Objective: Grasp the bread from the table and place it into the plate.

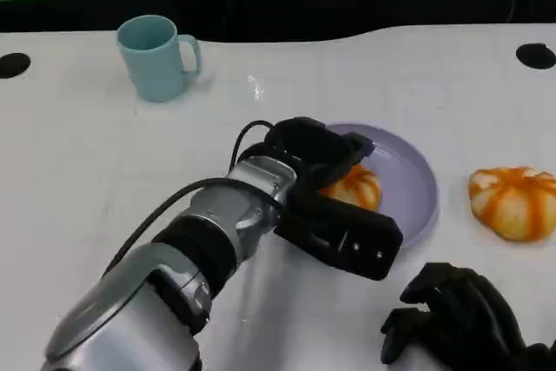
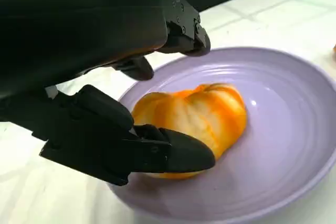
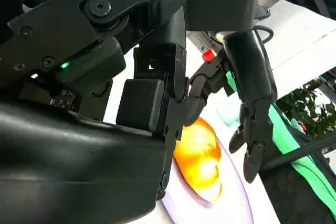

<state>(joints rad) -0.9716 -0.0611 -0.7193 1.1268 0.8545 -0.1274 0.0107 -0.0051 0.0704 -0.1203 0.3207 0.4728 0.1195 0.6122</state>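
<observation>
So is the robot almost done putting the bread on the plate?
Nearly. One bread already lies in the purple plate. The left hand is around it, one finger touching its side, so letting go is left. Another bread sits on the table, beyond the right hand.

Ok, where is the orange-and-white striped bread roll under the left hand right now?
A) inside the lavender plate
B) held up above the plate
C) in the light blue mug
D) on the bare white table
A: the orange-and-white striped bread roll rests on the floor of the round lavender plate, with the left hand around it.
</observation>
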